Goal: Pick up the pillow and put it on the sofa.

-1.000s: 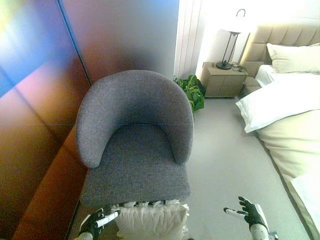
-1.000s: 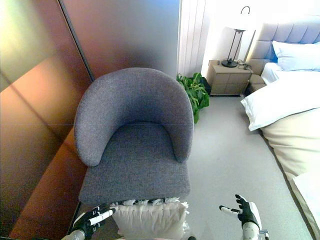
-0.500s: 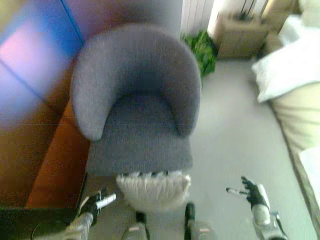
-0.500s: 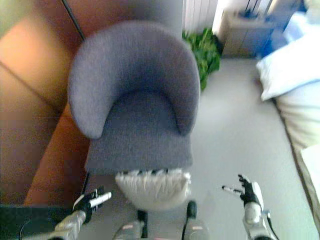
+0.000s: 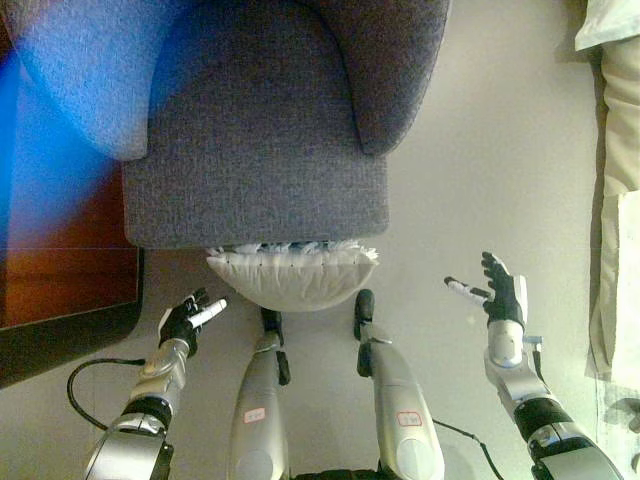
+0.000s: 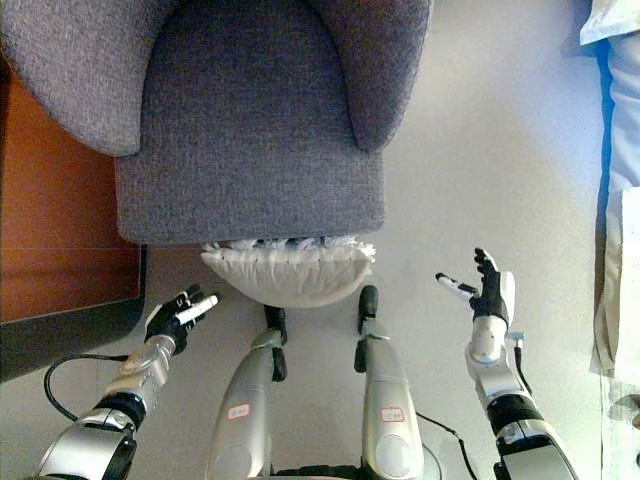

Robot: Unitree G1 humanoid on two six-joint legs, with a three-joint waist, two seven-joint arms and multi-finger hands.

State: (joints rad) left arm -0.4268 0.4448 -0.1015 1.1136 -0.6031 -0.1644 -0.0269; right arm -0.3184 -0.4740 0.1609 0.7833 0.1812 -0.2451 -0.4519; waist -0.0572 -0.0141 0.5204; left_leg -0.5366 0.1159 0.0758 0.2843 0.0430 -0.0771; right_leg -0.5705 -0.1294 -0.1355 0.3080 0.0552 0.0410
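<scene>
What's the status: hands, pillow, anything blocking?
Left hand and right hand open, empty, either side of pillow. Pillow on floor against grey chair front. Nothing in the way.

Pillow (image 6: 285, 275): far part hidden beneath the front edge of the grey sofa (image 6: 250, 150). Sofa: backrest cut off at 12 o'clock. Bedding (image 5: 620, 190): only a strip shows, cropped at 3 o'clock.

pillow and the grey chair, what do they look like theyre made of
The pillow looks like white fabric with a soft fill: its top edge is ruffled into small pleats and its body bulges. The grey chair seems upholstered in a coarse woven cloth, matte, with a speckled weave showing on seat and arms. What lies under either cover cannot be seen.
</scene>
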